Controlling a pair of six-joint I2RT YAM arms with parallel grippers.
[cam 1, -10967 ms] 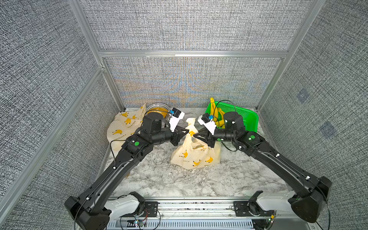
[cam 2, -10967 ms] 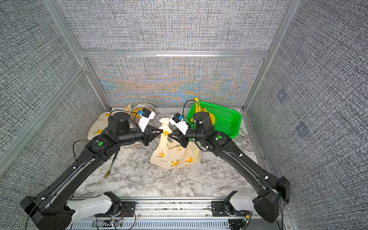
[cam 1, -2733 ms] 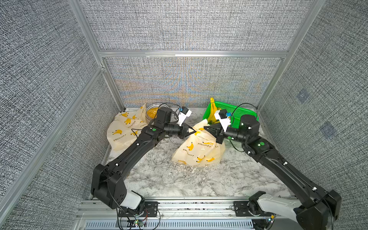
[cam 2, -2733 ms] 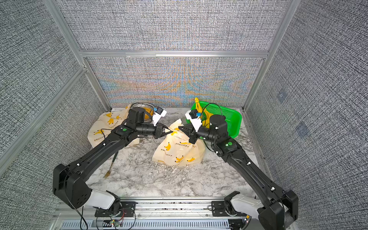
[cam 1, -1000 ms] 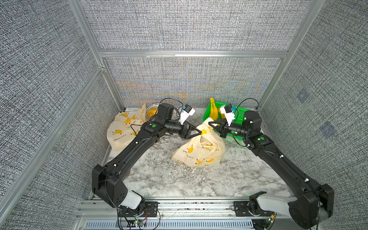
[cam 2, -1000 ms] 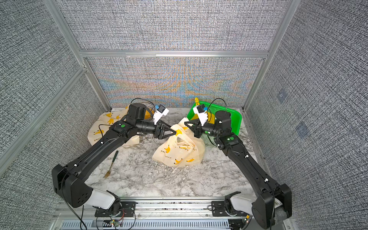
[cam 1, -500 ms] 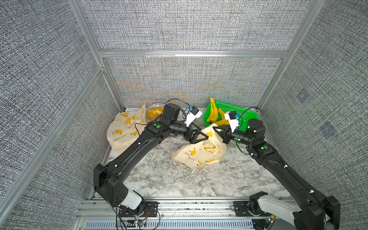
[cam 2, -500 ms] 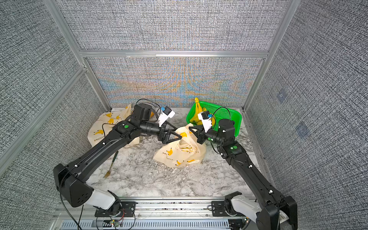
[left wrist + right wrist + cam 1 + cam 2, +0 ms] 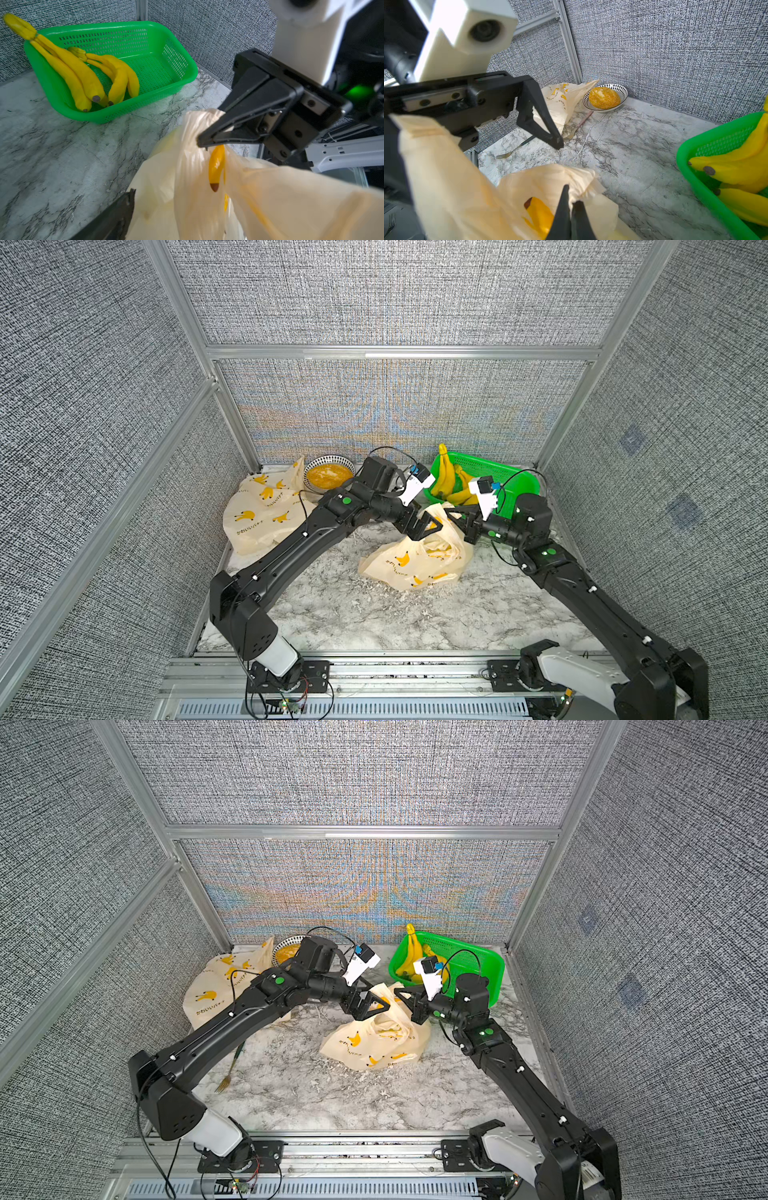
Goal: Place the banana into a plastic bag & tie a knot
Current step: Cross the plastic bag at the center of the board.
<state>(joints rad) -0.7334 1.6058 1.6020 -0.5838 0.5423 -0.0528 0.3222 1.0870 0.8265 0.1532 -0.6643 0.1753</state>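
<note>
Right fingers were clamped on the gathered top of the bag, which slumped mid-bench with the banana showing inside. The left fingers stood spread wide just beside that top, gripping nothing. It was tight at the back, with the green basket close by the right arm in the far corner, but toward the front edge the bench lay open, with only a fork off to the left.
</note>
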